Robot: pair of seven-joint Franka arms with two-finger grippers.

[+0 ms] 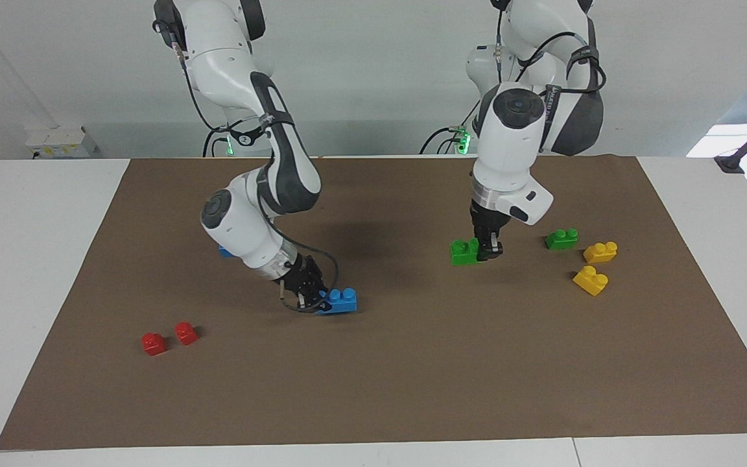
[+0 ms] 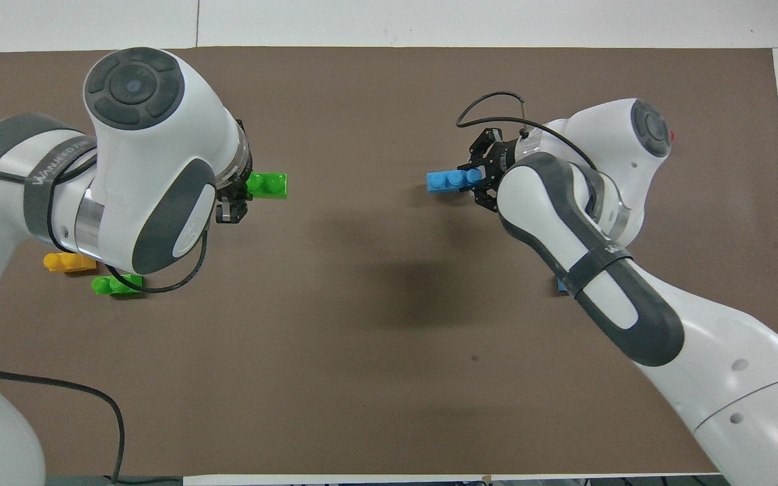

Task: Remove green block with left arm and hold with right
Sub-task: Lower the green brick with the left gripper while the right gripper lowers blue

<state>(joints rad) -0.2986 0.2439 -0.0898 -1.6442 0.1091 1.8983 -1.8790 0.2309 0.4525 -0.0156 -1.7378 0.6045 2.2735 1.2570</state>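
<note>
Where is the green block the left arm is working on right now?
The green block is held above the brown mat toward the left arm's end, at the left gripper tips, with the second green brick and two yellow bricks on the mat nearby.

The green block (image 1: 465,252) (image 2: 267,185) is a small bright green plastic brick with two round studs on its top. It is held upright above the brown mat of the worktop (image 1: 412,389) (image 2: 375,371), toward the left arm's end, studs up and its long side running along the length of the worktop. The left claw (image 1: 491,251) (image 2: 230,209) is closed on one end of it. No other brick touches it.
</note>
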